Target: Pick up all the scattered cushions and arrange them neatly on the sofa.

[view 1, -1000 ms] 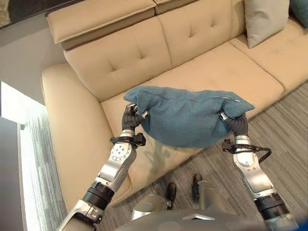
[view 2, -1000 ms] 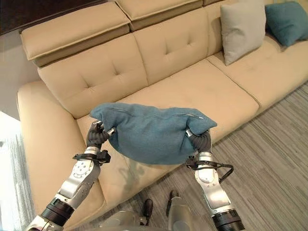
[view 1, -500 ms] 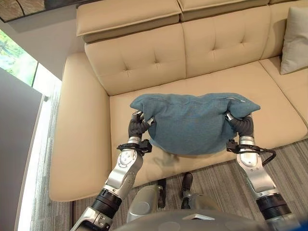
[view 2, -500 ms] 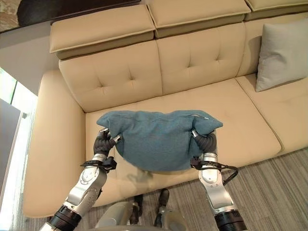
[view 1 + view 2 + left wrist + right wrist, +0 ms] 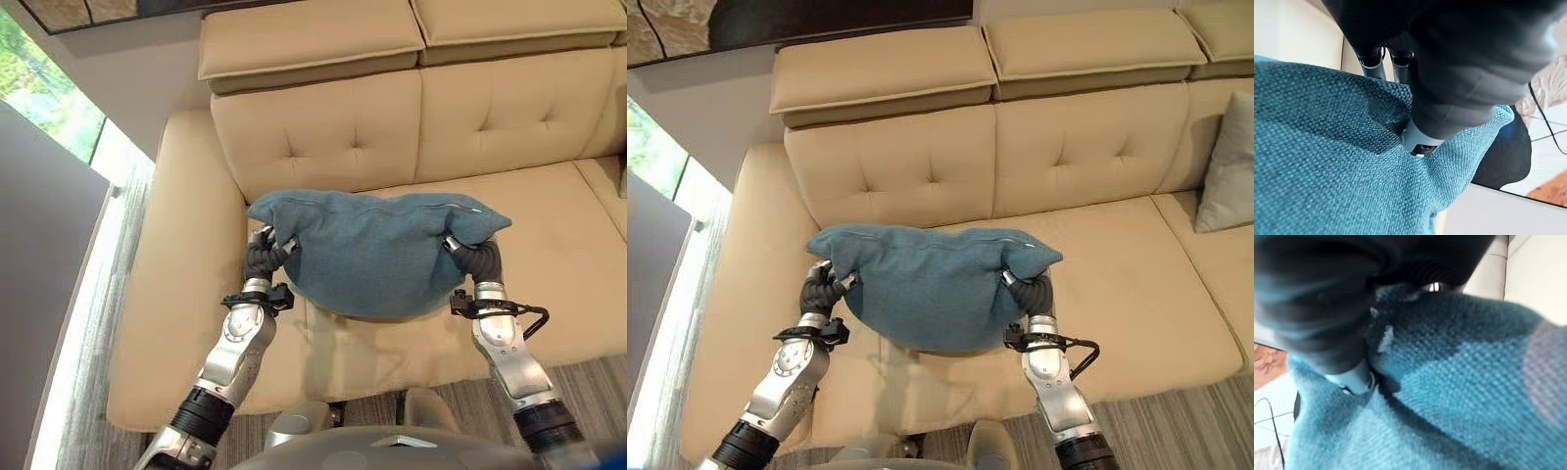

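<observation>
Now, cushion: a blue cushion (image 5: 377,250) hangs in the air between the two hands, over the seat at the left end of the beige sofa (image 5: 323,127), just in front of the backrest and not yet resting on it.
Left hand: the left hand (image 5: 263,257) is curled into the cushion's left corner, with cloth bunched in its grasp; its own wrist view shows the dark-tipped fingers (image 5: 1373,61) pressed into the weave.
Right hand: the right hand (image 5: 475,257) is closed on the opposite corner the same way, the fabric puckering around it.
Handling: it looks light and soft. The middle sags below the two held corners, so it should give freely and not slip; the woven cover looks grippy.
Where to hold: probably the two upper corners, as now, which keeps it level.
Other cushion: a grey cushion (image 5: 1227,176) leans against the backrest further right.
</observation>
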Controlling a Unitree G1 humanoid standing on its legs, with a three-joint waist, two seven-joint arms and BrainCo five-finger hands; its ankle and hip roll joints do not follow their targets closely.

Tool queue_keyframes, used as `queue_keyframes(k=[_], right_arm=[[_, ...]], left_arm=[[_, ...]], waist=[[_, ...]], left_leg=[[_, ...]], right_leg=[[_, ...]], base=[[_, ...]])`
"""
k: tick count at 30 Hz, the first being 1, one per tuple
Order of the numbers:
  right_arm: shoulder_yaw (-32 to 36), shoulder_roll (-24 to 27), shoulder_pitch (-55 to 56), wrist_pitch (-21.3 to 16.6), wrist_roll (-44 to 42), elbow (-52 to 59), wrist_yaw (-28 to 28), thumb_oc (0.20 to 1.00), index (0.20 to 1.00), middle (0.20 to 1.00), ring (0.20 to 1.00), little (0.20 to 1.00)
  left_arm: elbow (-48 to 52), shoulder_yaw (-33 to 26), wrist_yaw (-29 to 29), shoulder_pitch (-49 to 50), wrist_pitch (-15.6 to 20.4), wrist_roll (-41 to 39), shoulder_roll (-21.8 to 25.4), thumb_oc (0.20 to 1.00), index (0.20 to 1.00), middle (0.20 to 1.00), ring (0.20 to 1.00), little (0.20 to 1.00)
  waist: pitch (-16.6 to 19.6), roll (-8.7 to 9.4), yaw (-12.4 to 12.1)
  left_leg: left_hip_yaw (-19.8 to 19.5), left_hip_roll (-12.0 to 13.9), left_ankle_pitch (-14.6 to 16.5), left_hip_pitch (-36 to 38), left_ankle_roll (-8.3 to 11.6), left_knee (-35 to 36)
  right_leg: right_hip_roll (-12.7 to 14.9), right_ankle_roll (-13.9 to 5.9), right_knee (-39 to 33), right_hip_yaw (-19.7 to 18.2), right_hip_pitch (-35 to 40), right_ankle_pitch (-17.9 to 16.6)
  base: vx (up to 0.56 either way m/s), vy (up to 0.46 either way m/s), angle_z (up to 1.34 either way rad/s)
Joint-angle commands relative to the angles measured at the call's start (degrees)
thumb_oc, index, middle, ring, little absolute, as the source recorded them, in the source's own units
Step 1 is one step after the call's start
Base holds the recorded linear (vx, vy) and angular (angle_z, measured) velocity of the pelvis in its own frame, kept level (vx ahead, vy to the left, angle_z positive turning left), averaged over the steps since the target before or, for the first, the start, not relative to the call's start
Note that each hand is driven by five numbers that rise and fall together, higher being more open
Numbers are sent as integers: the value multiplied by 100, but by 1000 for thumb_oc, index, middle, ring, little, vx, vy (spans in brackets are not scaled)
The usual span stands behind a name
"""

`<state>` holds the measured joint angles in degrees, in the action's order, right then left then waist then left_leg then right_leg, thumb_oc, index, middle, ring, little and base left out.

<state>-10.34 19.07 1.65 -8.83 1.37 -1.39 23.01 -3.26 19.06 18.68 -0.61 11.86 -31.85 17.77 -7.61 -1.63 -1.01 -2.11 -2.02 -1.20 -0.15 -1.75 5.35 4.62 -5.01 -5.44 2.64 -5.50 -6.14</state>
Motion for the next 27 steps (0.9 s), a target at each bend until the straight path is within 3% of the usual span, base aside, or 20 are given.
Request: queue_keyframes(k=[1, 11, 14, 17, 22, 27], right_arm=[[96, -109, -435, -554, 197, 536, 96, 200, 200, 200, 200, 200], [-60, 313, -1748, -572, 168, 146, 459, 200, 200, 200, 200, 200], [-486, 406, -2718, -533, -48, -410, 544, 200, 200, 200, 200, 200], [-1054, 573, -4266, -453, -406, -1325, 689, 200, 200, 200, 200, 200], [-1559, 640, -5817, -417, -765, -2446, 735, 200, 200, 200, 200, 200], [-1809, 561, -6255, -398, -895, -2925, 724, 200, 200, 200, 200, 200]], left_arm=[[781, 164, -207, -406, 513, 389, -41, 200, 200, 200, 200, 200], [474, 230, 327, -1395, 480, 1065, -88, 200, 200, 200, 200, 200], [-200, 454, 639, -2413, 463, 1206, -144, 200, 200, 200, 200, 200], [-1406, 787, 990, -4085, 478, 1156, 27, 200, 200, 200, 200, 200], [-2644, 1160, 1204, -5752, 548, 1118, 332, 200, 200, 200, 200, 200], [-2995, 1264, 1276, -6228, 557, 1105, 375, 200, 200, 200, 200, 200]], waist=[[511, 185, -31], [590, 151, -136], [517, 131, -177], [420, 88, -172], [449, 63, -112], [304, 56, -140]], left_leg=[[-30, -21, 241, -239, 227, -35], [-282, 140, 71, -578, 540, -35], [-332, 165, -7, -775, 595, -35], [-363, 157, -173, -1297, 671, -35], [-354, 79, -394, -2005, 735, -35], [-317, 63, -472, -2151, 760, -35]], right_leg=[[40, -426, 192, 317, 126, 453], [-19, -380, 44, 813, 95, 615], [-41, -384, 44, 852, -73, 584], [-82, -407, 44, 846, -631, 417], [-105, -400, 44, 799, -1330, 213], [-106, -400, 44, 782, -1484, 171]], base=[[85, -140, 18], [31, -91, 31], [-54, -31, 13], [-134, 1, 7], [-74, 45, 7], [-11, 43, -1]])
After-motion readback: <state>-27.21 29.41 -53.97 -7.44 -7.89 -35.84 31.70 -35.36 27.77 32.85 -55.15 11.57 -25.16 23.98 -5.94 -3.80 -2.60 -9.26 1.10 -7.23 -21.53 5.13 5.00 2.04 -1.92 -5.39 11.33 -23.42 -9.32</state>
